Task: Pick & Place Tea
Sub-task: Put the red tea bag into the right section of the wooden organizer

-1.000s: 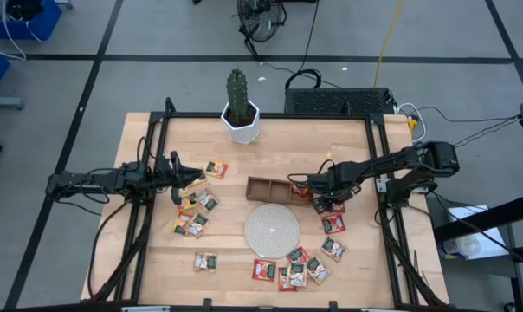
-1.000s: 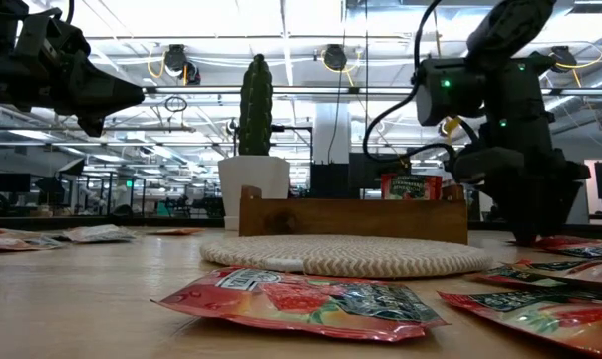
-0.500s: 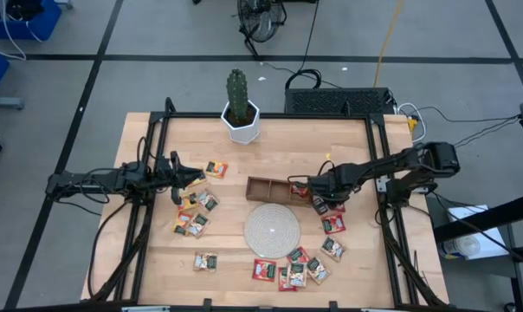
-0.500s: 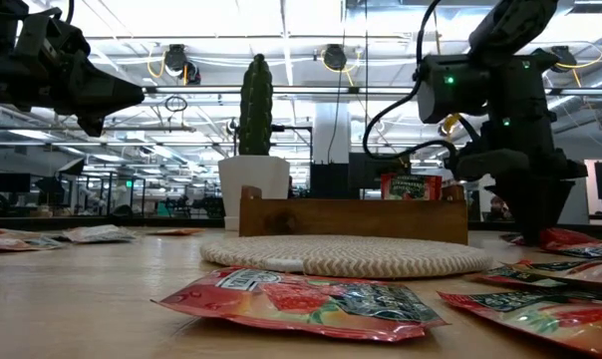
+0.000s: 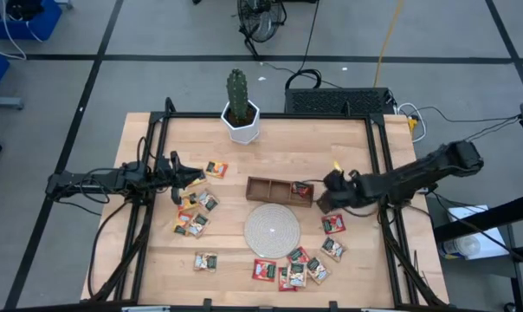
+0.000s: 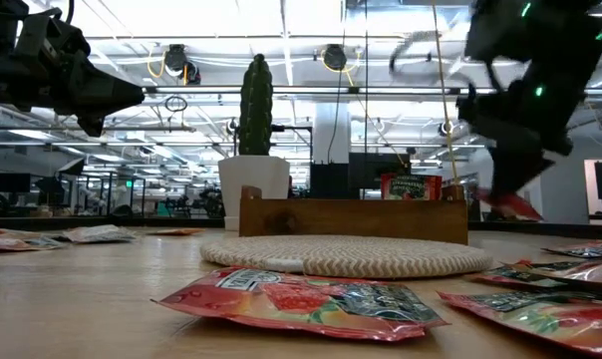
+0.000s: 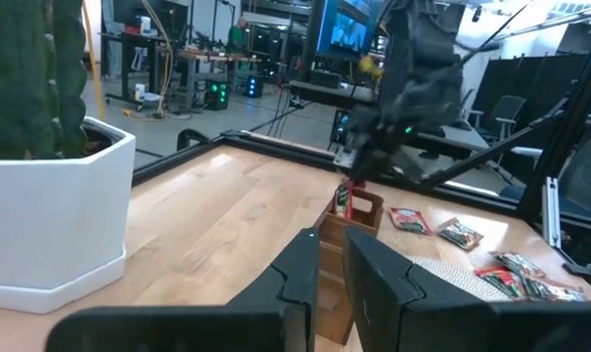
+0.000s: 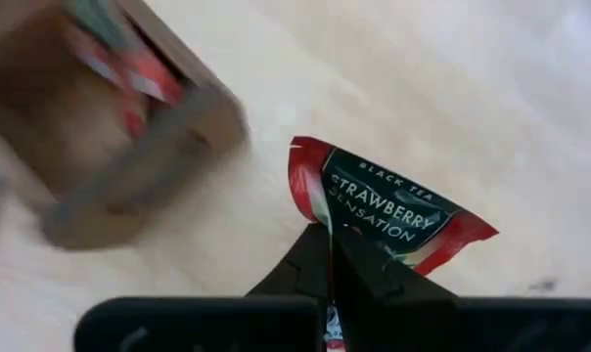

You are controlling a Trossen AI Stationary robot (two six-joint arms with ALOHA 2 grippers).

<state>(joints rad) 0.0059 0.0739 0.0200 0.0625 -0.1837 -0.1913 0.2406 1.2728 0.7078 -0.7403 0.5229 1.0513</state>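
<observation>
A pale wooden table (image 5: 270, 147) with a black metal frame stands on a grey floor (image 5: 158, 78) crossed by dark lines. At the table's far edge a green cactus (image 5: 236, 94) grows in a white angular pot (image 5: 242, 126). On the floor beyond the table lie black cables (image 5: 309, 52) and a yellow cable (image 5: 387, 39), with a blue bin (image 5: 23, 17) at the far left. Across the table, a large workshop shows bright ceiling lights (image 6: 281, 25), round fixtures (image 6: 333, 57), desks and lit screens (image 7: 349, 29), and office chairs (image 7: 506, 112).
</observation>
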